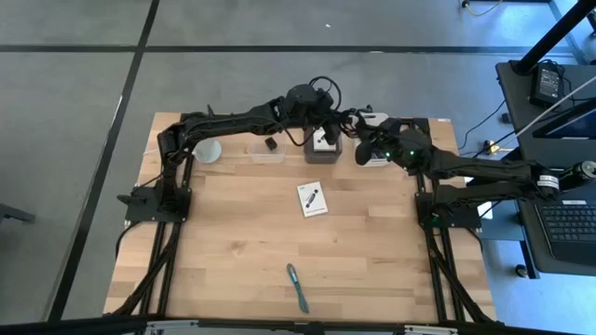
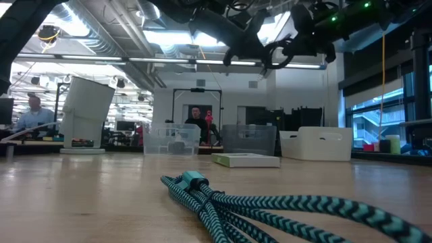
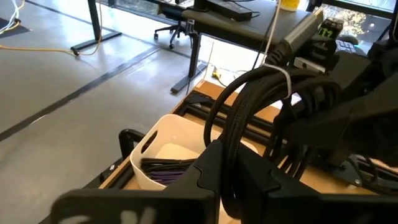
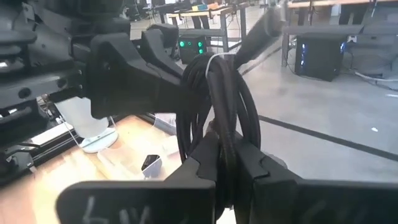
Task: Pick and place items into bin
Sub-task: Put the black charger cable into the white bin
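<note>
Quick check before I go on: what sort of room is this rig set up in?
Most likely an open robotics lab or workshop. The low view shows exposed ceiling ducts and people at benches, such as a seated person. The high view shows a concrete floor with dark lines beside the wooden table.

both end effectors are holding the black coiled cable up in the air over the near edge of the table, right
Not quite. Both end effectors, left and right, do grip the cable in the air, but the high view shows them over the far edge of the table, above the bins, not the near edge.
</note>
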Tool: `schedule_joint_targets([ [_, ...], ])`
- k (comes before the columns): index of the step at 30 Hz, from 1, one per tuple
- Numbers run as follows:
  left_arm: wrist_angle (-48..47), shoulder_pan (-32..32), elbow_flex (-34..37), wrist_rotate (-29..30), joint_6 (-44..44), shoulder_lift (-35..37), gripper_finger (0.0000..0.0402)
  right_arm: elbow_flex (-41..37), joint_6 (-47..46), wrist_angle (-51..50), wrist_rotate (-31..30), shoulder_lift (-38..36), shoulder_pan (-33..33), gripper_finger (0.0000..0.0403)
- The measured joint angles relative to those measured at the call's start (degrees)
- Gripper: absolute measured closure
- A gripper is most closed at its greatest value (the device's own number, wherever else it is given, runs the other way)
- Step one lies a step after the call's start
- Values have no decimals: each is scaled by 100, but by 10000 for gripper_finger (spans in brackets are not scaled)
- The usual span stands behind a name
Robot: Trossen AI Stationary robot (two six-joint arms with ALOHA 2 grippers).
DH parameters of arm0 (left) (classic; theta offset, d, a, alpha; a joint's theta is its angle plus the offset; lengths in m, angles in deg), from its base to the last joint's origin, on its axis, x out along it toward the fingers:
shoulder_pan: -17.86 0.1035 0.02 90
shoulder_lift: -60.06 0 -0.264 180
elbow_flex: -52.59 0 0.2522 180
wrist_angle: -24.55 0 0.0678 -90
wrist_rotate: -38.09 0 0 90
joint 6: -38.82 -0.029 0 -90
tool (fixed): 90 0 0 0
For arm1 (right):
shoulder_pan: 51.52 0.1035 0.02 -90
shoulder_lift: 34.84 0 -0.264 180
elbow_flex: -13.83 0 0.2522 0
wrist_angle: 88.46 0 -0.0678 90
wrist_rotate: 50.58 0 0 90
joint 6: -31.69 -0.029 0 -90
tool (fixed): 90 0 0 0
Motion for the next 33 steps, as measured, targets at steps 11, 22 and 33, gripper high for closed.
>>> schedule_joint_targets([
  [11, 364, 46, 0, 0, -275, 4, 321, 0, -230, -661, 10, -457, -232, 391],
  [22, 14, 437, 2, 88, -563, 258, 289, 0, -901, -2200, 24, -782, -856, 391],
  [33, -1207, 836, 2, 160, -898, 725, 306, -4, -1281, -3203, 1426, -312, -2101, 391],
])
